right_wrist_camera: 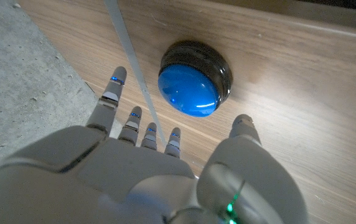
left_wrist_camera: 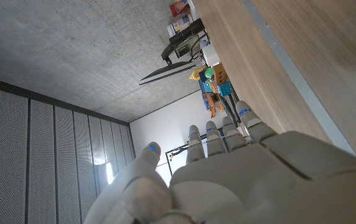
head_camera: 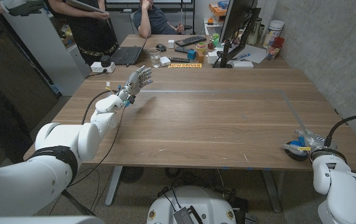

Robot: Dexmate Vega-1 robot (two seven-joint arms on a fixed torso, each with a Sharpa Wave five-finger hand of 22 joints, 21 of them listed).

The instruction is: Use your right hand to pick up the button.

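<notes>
The button (right_wrist_camera: 195,79) is a round blue dome in a black base, sitting on the wooden table near its right front corner (head_camera: 295,149). My right hand (head_camera: 310,142) hovers just over it with fingers spread and nothing held; in the right wrist view the right hand (right_wrist_camera: 165,168) has its fingertips short of the button, thumb on one side. My left hand (head_camera: 134,82) is raised over the table's far left part, fingers apart and empty; the left hand (left_wrist_camera: 228,174) shows from behind in its wrist view.
A grey tape line (head_camera: 228,91) marks a rectangle on the table (head_camera: 215,124). Beyond the far edge stand a laptop (head_camera: 127,55), a monitor (head_camera: 235,25), keyboards and small clutter. People stand and sit behind the table. A concrete wall runs along the right.
</notes>
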